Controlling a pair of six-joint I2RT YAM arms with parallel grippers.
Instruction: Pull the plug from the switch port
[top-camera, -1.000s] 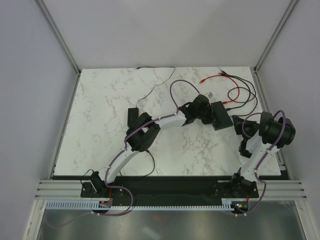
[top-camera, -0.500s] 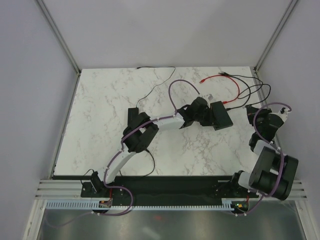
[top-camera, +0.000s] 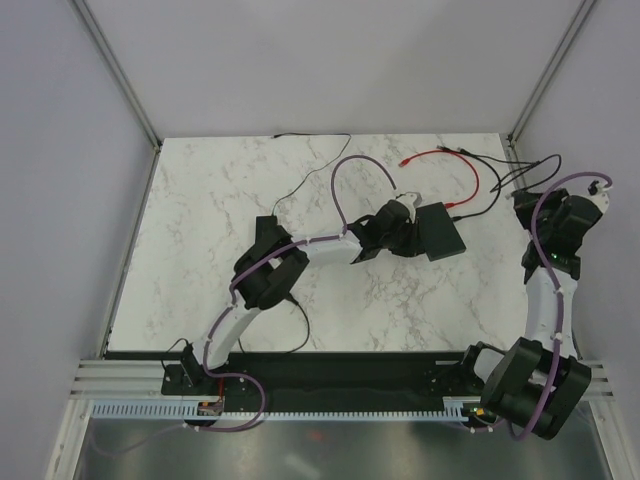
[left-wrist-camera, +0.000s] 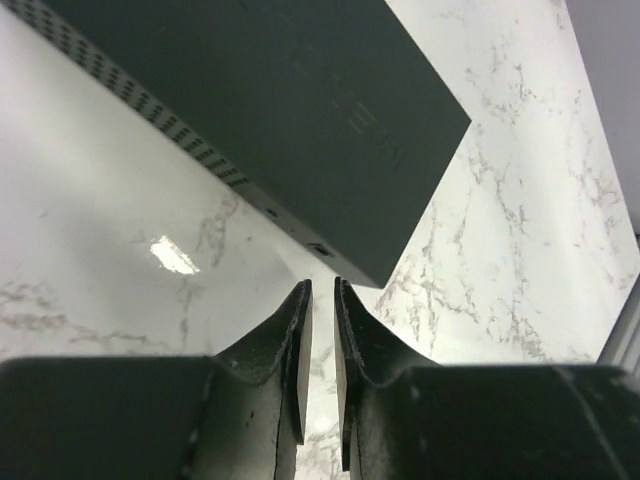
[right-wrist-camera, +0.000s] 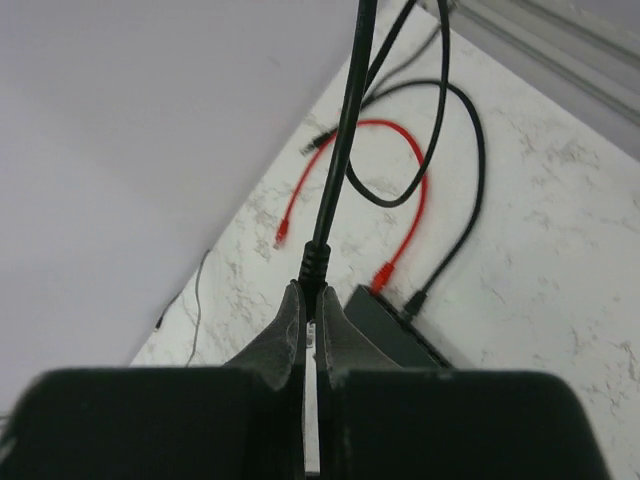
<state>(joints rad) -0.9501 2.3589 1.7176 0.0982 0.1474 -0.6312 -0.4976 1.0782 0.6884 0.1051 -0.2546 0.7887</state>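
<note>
The plug (right-wrist-camera: 313, 265) is clear of the switch port (right-wrist-camera: 399, 292) and up in the air. It's pinched tight in the right pincer (right-wrist-camera: 312, 293), and its black cable (right-wrist-camera: 352, 100) runs straight up out of frame. The switch box (top-camera: 441, 229) lies flat, right of centre on the white marble tabletop (top-camera: 220, 200). A red cable (right-wrist-camera: 421, 190) and another black lead (right-wrist-camera: 470, 190) go into its right edge (that's the port side). Pale grey walls and aluminium rails (top-camera: 116, 75) box everything in.

Which socket is the free one, can't tell, too small. The left pincer (left-wrist-camera: 320, 290) sits just beside the box's corner, fingers almost together with nothing between them. Only the left wrist view shows the vent holes (left-wrist-camera: 150, 108) along the box's side. From the top, the right pincer's fingertips show past its own wrist.
</note>
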